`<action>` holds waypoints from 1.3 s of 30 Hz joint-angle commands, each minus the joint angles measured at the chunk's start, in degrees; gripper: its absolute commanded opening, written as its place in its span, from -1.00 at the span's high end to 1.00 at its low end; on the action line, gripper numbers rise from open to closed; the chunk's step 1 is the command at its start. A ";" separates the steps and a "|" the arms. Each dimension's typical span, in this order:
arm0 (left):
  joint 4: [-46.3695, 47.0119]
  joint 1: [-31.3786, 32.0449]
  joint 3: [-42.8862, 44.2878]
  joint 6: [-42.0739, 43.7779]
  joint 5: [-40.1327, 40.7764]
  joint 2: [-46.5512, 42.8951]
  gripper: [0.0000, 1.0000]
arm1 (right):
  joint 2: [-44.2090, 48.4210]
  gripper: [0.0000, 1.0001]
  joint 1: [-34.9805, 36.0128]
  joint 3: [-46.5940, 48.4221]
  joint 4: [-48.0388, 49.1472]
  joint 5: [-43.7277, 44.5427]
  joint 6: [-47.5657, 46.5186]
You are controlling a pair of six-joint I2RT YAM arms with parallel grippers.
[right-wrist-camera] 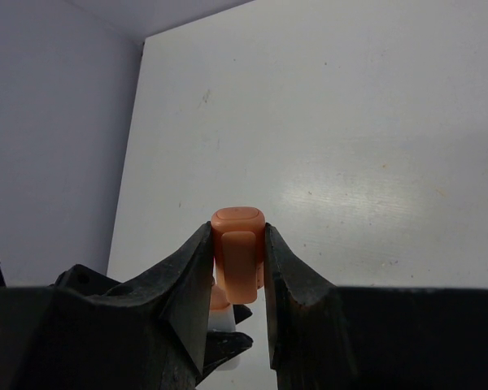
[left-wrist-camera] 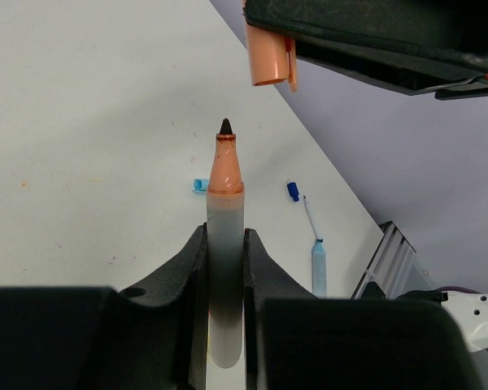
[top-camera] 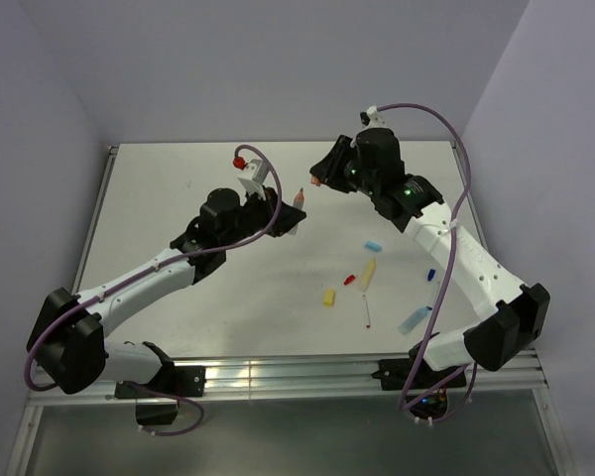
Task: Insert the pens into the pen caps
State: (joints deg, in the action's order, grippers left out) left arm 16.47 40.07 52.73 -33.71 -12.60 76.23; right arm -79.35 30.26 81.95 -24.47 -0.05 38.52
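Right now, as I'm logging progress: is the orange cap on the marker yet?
Off. The orange cap, pinched in the right gripper, sits apart from the bare tip of the marker in the left gripper.

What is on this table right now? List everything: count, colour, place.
held pen: 1, pale body with orange tip; in the left gripper, tip towards the orange cap, not yet touching it.
orange cap: 1, orange; in the right gripper.
loose caps: 4; yellow cap, red cap, light blue cap, dark blue cap; lying on the table's right half.
chunky pens: 2; yellowish pen, light blue pen; among those caps.
thin pens: 2; red-ended pen beside the yellowish pen; thin pen, colour unclear, between the dark blue cap and the light blue pen.
table: 1, white.
left gripper: 1, black, shut on the held pen.
right gripper: 1, black, shut on the orange cap.
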 commanded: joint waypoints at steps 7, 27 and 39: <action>2.52 0.97 1.41 0.14 0.47 0.59 0.99 | -0.80 1.00 1.56 0.75 2.15 1.64 0.68; 1.37 1.85 2.29 1.55 1.44 0.85 0.99 | -2.56 1.00 3.49 0.75 1.79 3.57 -0.03; 1.11 1.85 2.11 1.81 3.46 0.50 0.99 | -2.39 1.00 4.98 0.23 1.79 4.18 -0.29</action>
State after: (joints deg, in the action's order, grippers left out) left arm 16.01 41.63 52.73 -33.01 -10.63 77.65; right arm -82.04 34.52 81.95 -24.45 2.46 38.89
